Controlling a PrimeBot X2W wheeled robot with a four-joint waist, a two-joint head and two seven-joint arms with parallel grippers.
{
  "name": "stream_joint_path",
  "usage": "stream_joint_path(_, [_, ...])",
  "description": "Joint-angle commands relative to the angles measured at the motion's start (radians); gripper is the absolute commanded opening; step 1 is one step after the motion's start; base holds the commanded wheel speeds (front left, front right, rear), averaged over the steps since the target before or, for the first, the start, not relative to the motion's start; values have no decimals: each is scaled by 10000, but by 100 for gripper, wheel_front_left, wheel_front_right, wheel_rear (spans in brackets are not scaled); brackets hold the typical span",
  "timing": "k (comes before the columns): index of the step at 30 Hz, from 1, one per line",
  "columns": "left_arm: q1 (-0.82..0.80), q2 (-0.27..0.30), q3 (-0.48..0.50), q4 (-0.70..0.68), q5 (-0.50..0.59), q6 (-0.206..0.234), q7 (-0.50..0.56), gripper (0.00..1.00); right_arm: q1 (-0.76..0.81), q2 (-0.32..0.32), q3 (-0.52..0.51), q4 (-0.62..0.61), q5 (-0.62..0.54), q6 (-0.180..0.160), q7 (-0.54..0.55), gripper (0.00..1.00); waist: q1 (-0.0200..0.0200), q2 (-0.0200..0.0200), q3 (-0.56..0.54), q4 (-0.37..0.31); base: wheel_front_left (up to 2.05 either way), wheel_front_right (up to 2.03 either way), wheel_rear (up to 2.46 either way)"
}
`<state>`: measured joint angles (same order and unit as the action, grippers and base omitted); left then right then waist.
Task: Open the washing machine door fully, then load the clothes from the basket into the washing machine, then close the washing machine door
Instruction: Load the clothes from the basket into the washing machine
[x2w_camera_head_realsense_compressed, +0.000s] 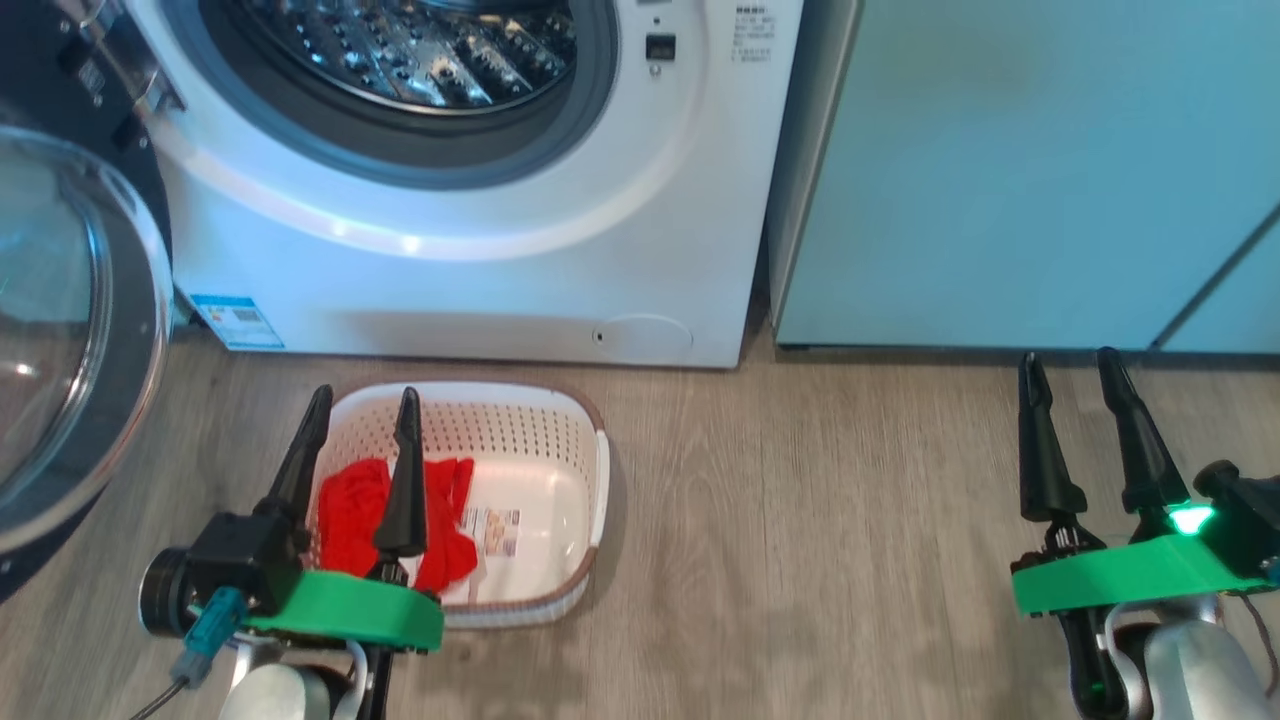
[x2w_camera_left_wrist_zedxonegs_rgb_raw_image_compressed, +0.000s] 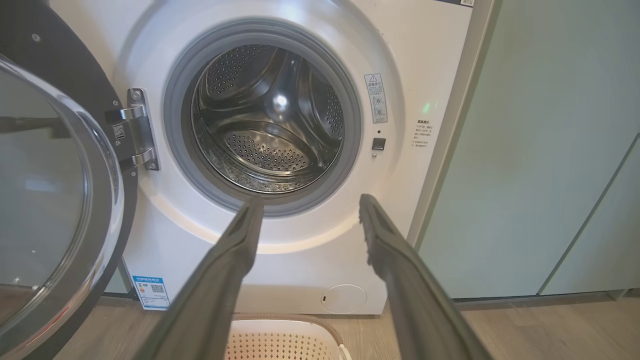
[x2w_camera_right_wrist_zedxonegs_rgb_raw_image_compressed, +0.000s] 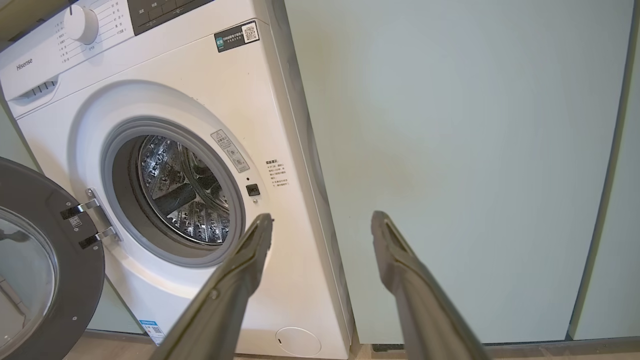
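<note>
The white washing machine (x2w_camera_head_realsense_compressed: 500, 270) stands ahead with its steel drum (x2w_camera_left_wrist_zedxonegs_rgb_raw_image_compressed: 267, 120) exposed. Its door (x2w_camera_head_realsense_compressed: 70, 330), black rim and bulging glass, is swung wide open to the left (x2w_camera_left_wrist_zedxonegs_rgb_raw_image_compressed: 55, 200) (x2w_camera_right_wrist_zedxonegs_rgb_raw_image_compressed: 40, 260). On the floor before the machine sits the cream basket (x2w_camera_head_realsense_compressed: 545, 480), and red clothes (x2w_camera_head_realsense_compressed: 350, 520) lie in its left half. My left gripper (x2w_camera_head_realsense_compressed: 365, 405) hovers open over the basket's left side, fingers pointing toward the washer, nothing between them (x2w_camera_left_wrist_zedxonegs_rgb_raw_image_compressed: 310, 205). My right gripper (x2w_camera_head_realsense_compressed: 1070, 365) is open and empty at the lower right, facing the teal cabinet (x2w_camera_right_wrist_zedxonegs_rgb_raw_image_compressed: 322, 220).
Pale teal cabinet doors (x2w_camera_head_realsense_compressed: 1020, 170) stand right of the washer. The wood-look floor (x2w_camera_head_realsense_compressed: 800, 520) stretches between the basket and my right gripper. A blue energy sticker (x2w_camera_head_realsense_compressed: 235, 320) and a round filter cap (x2w_camera_head_realsense_compressed: 645, 333) mark the washer's lower front.
</note>
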<state>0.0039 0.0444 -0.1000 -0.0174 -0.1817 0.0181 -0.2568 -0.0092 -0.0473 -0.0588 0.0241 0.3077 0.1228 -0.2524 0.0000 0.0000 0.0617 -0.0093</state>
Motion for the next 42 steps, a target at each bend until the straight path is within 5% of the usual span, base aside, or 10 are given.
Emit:
stream_joint_path(1, [-370, 58, 281, -312, 60, 80, -49, 100, -252, -29, 253, -296, -70, 79, -92, 100, 0, 0, -11, 18, 120, -120, 0])
stream_joint_path(29, [-163, 58, 241, 123, 200, 160, -49, 100, -121, -29, 477, -352, -148, 79, -50, 100, 0, 0, -181, 171, 14, -14, 0])
stream_joint_path(42, [-636, 58, 393, 1897, 445, 477, -49, 100, -409, -29, 540, -832, -383, 79, 184, 100, 0, 0, 1482, 131, 0, 0, 0])
